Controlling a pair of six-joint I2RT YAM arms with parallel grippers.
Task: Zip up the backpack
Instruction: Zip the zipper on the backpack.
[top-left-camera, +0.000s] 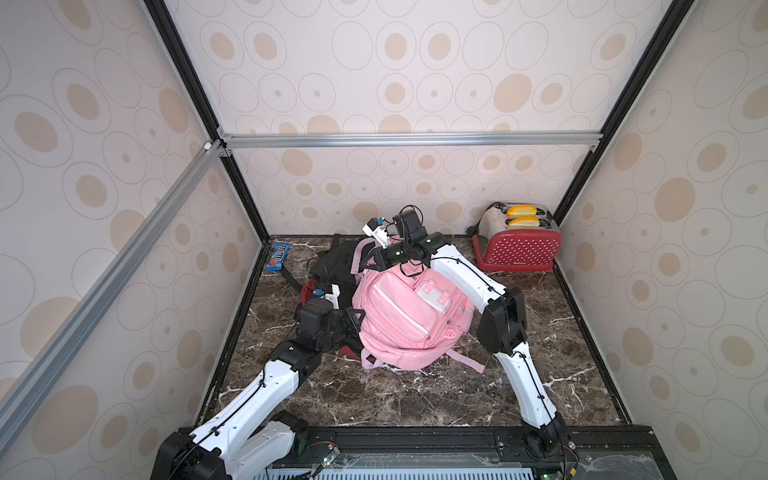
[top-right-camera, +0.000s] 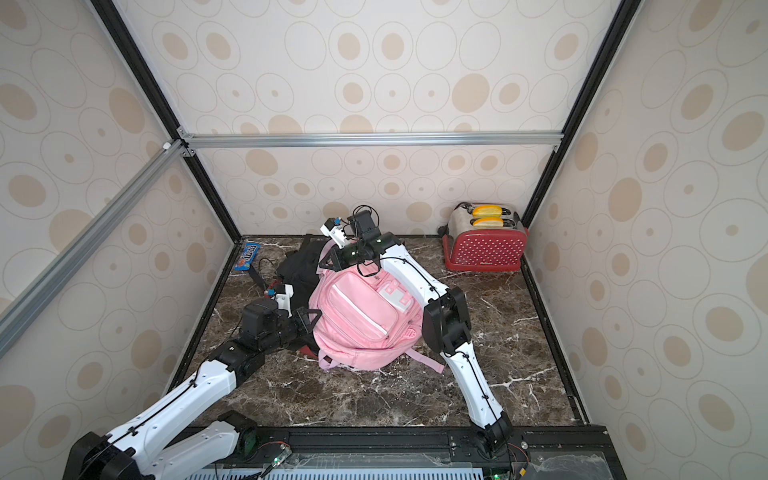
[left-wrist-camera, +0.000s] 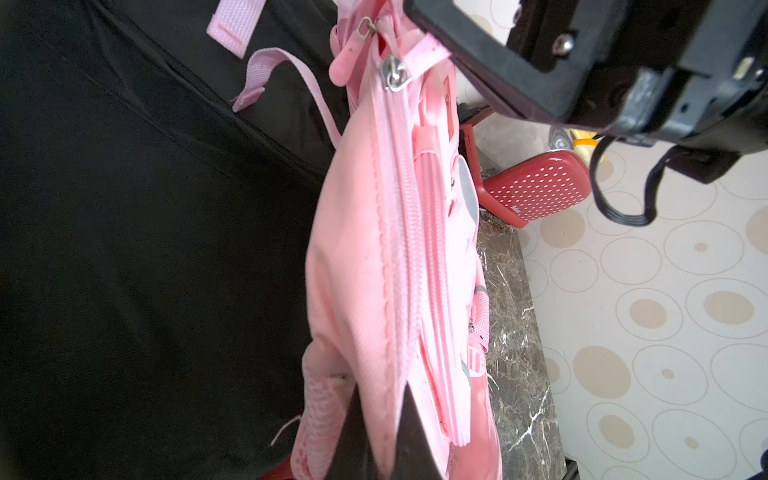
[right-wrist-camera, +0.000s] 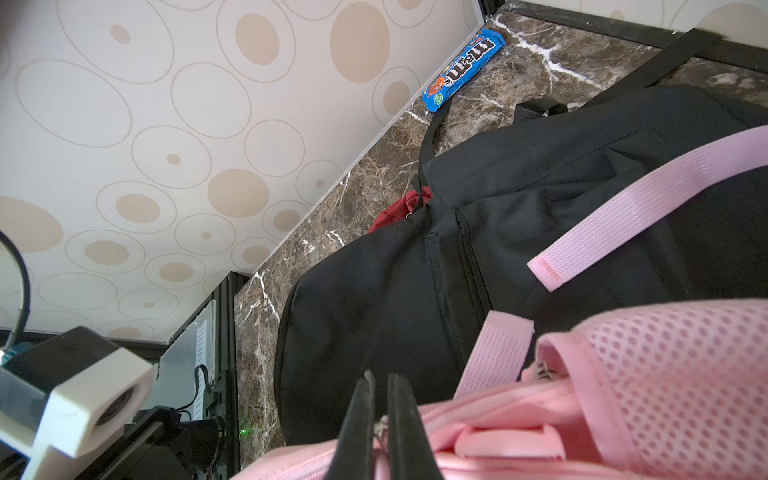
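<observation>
While left gripper (left-wrist-camera: 380, 419) pins pink backpack (top-left-camera: 407, 316) fabric taut, right gripper (right-wrist-camera: 380, 378), clamped on zipper pull (left-wrist-camera: 424, 56), should draw steadily, never sideways.

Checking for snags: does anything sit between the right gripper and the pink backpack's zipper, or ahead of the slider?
Nothing visible does. The right gripper is shut on the zipper pull, and the track ahead of the slider looks clear.

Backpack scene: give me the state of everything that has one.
pink backpack, lying front up
zipper, closed up to its slider
left gripper, shut on pink backpack's side
right gripper, shut on zipper pull
toaster, two buns standing in slots
candy packet, lying flat
</observation>
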